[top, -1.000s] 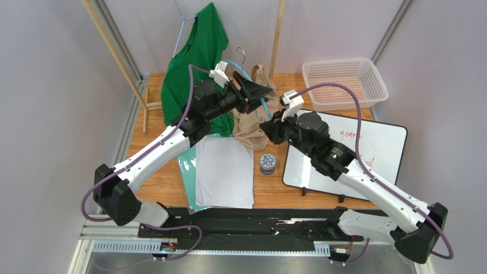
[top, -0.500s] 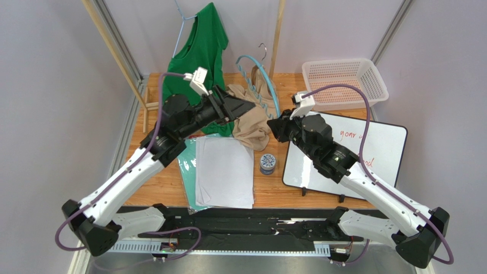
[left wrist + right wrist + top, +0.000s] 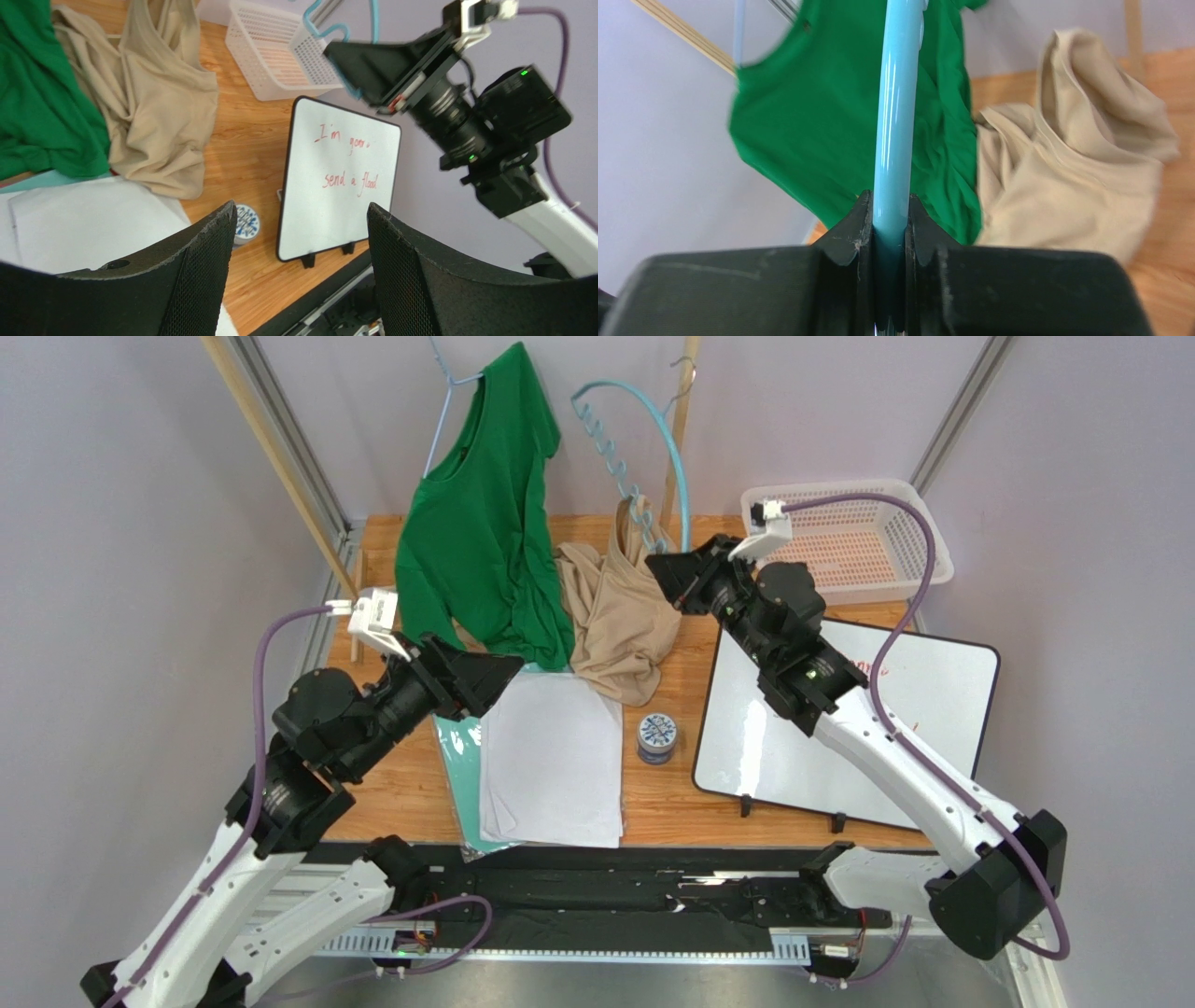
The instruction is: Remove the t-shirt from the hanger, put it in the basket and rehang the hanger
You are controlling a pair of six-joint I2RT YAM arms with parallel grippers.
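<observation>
Worktop (image 3: pixel 673 805) of pale wood carried the whole arrangement, with a wooden frame standing at its far edge. Green shirt (image 3: pixel 477 546), the largest garment, hung from its own thin hanger at the rear left and was not being handled. Whiteboard (image 3: pixel 940 686) with red writing stood propped up at the right, well apart from the clothing.

The beige t-shirt (image 3: pixel 613 623), the garment being worked, lay crumpled on the worktop beside the green shirt's hem, its weight resting on the wood rather than on any hanger. White paper sheets (image 3: pixel 554 756) lay just in front of it, and a white basket (image 3: pixel 919 525) stood at the far right corner.

The light blue hanger (image 3: pixel 898 105) was held high above the beige heap. This placement suggested that the hanger had been drawn clear of the cloth. One raised fold stood close to its lower end, and whether the two touched could not be told.

The right tool (image 3: pixel 887 210) was clenched on the hanger's bar, which ran straight up between its fingers; a firm pinch there kept the hanger from swinging. The left tool (image 3: pixel 302 210) was released, fingers spread wide with nothing between them, and hung over the paper short of the shirt. A small patterned roll (image 3: pixel 657 735) stood between paper and whiteboard.
</observation>
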